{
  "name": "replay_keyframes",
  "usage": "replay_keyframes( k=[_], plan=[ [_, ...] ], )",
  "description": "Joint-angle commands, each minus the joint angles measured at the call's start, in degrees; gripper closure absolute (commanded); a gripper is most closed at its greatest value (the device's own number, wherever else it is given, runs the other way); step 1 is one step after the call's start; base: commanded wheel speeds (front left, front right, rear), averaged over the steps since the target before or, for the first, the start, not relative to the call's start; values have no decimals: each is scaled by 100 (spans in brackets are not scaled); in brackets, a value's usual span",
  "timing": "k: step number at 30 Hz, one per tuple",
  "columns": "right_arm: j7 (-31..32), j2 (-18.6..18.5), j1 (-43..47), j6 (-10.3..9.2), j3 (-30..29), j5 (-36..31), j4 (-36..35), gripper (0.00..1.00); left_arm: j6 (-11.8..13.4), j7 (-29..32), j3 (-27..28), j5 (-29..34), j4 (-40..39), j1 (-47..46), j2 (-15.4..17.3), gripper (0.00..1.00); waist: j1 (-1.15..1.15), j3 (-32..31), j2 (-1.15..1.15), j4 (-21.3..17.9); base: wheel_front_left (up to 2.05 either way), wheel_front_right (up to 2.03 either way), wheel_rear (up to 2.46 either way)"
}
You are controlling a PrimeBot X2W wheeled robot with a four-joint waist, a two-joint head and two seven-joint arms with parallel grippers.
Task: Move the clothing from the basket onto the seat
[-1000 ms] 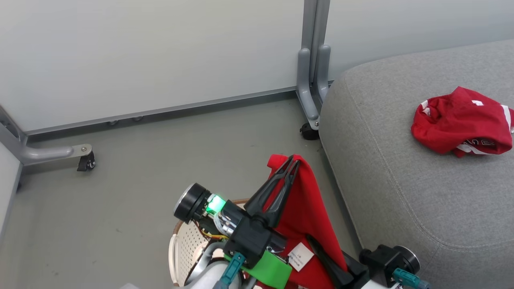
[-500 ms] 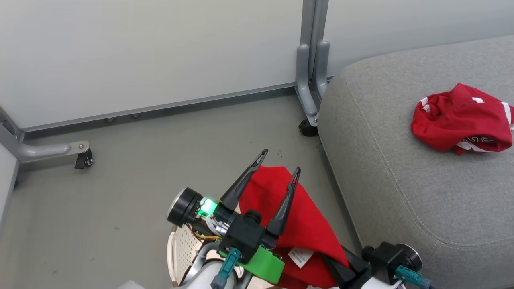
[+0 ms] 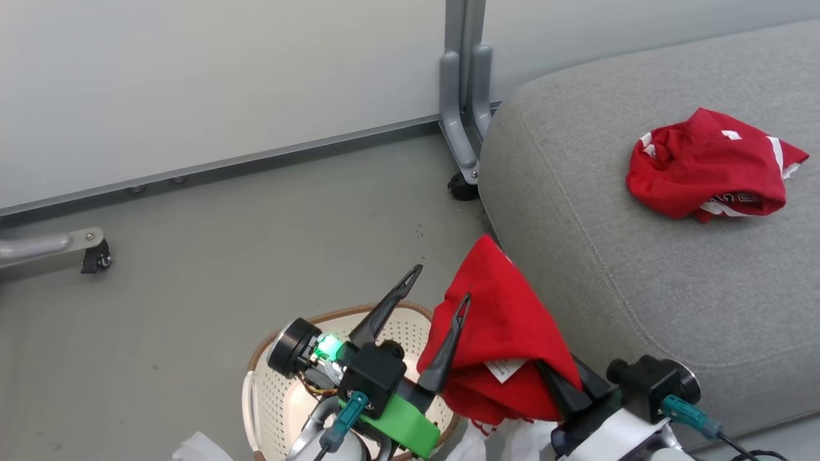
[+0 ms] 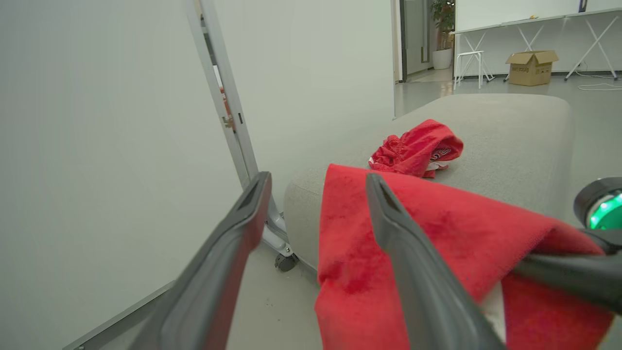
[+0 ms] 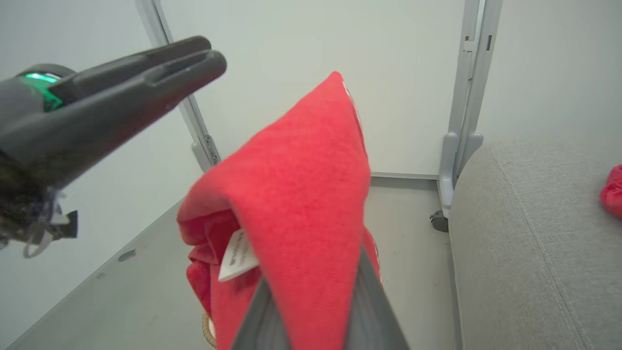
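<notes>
A red garment (image 3: 506,320) hangs in a peaked fold above the basket (image 3: 306,320), draped over my right gripper (image 3: 560,390), which is shut on it; the fingertips are hidden under the cloth. In the right wrist view the red garment (image 5: 301,184) covers my right gripper (image 5: 311,316), a white label showing. My left gripper (image 3: 442,283) stands open just left of the cloth with nothing between its fingers (image 4: 413,272). A second red garment (image 3: 711,166) with white trim lies crumpled on the grey seat (image 3: 640,288). White cloth (image 3: 506,442) shows at the bottom edge.
A grey partition post on a caster (image 3: 460,186) stands against the seat's far corner. Another caster foot (image 3: 90,253) juts out at the left. Pale partition walls close the back. Grey floor (image 3: 256,243) lies open between the basket and the partitions.
My left gripper opened and let go of the red garment's top, then dropped lower. The garment now hangs from my right gripper alone. The camera shifted, showing more of the basket.
</notes>
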Motion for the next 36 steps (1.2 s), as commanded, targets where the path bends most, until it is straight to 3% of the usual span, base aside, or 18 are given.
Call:
replay_keyframes(
  k=[1,8,14,19,28,31,36],
  plan=[
    [-19,9,-79,-8,-106,-40,-71,100,-63,6,43,-54,13,58,32,0,0,232,0,-260,0,0,0],
    [-19,111,-109,-7,-618,-79,-193,100,-487,6,-122,-34,330,-20,222,0,0,680,0,-882,0,0,0],
    [-19,289,-128,-7,-851,-40,-257,100,-567,6,-216,94,506,-171,254,0,0,1079,0,-1450,0,0,0],
    [-19,437,-126,-6,-1077,28,-387,100,-594,5,-263,193,605,-340,217,0,0,1386,0,-1688,0,0,0],
    [-19,427,-637,-6,-2023,465,-672,100,-678,8,-472,327,773,-708,59,0,0,1977,0,-1440,0,0,0],
    [-19,254,-1155,-6,-2432,594,-739,100,-648,36,-520,388,790,-856,-6,0,0,2281,0,-1237,0,0,0],
    [-19,-432,-2487,-5,-3046,761,-666,100,-694,171,-673,561,701,-1165,-39,0,0,2918,0,-815,0,0,0]
  ],
)
